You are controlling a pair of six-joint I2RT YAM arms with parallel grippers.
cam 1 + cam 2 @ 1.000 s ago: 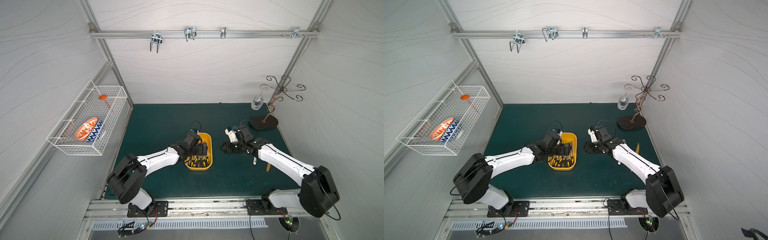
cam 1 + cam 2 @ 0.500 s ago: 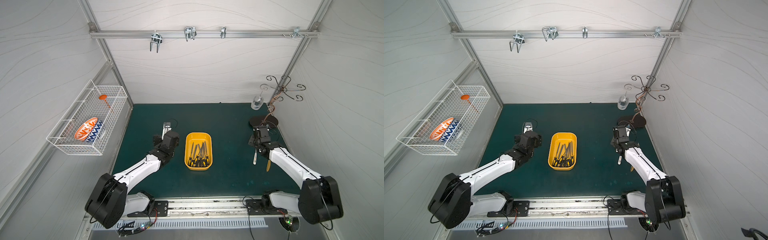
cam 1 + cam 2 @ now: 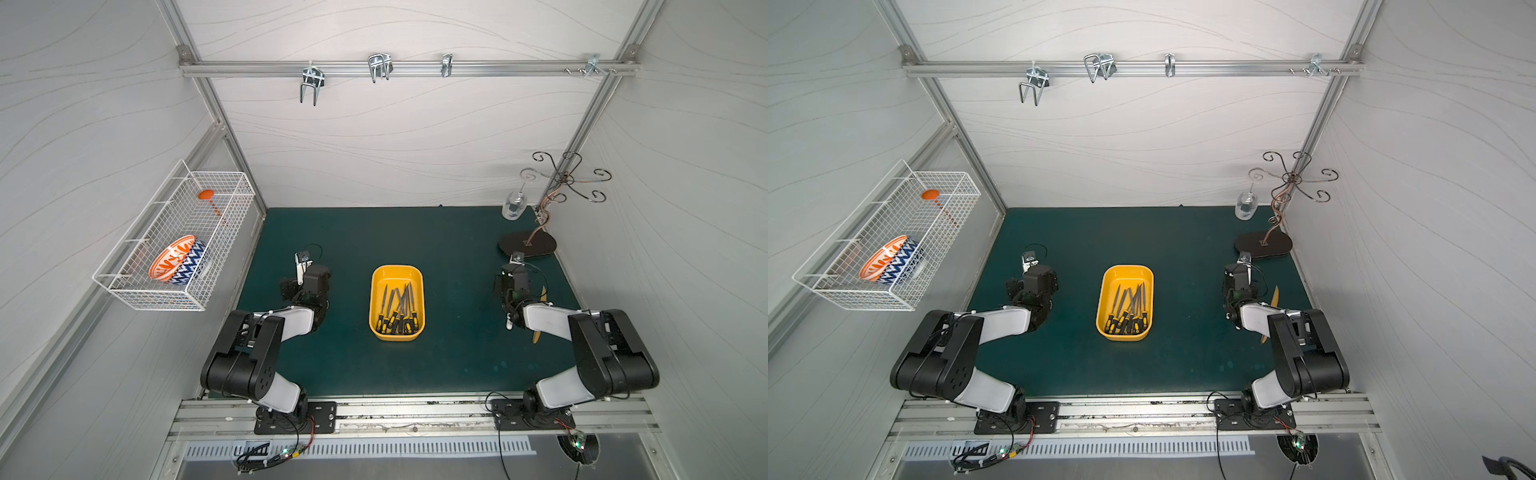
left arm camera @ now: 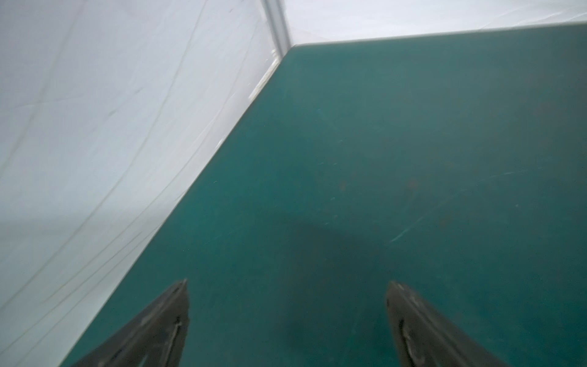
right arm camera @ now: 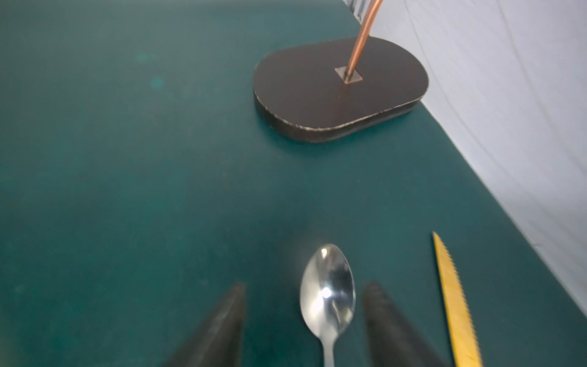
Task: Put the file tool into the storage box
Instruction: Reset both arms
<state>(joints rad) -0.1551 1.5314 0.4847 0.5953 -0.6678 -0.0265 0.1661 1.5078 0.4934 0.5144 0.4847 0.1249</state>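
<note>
My left hand (image 4: 287, 282): its two dark fingers (image 4: 165, 317) were spread wide, with nothing between them and only the bare green bench (image 4: 381, 143) below.
My right hand (image 5: 305, 284): its fingers stood apart and gripped nothing.
Under my right hand: a metal spoon (image 5: 327, 292) lay flat on the bench below the gap, its bowl pointing away from my wrist.
Beside the spoon: a yellow serrated knife (image 5: 451, 295) lay on the bench just outside my right hand, apart from the spoon and towards the white side wall.
Beyond my right hand: the dark oval base (image 5: 317, 92) of a stand sat near the wall, with a copper stem rising from it.
Storage box (image 3: 397, 278): the yellow tub sat mid-bench between my two arms, well apart from both hands.
File tools (image 3: 397, 307): several lay inside the storage box, their black-and-yellow handles bunched at the end nearer my bases and their grey blades fanned towards the back wall.
Left wall: a white wire basket (image 3: 232, 208) hung there, holding a bowl (image 3: 176, 264) patterned in orange, blue and white.
</note>
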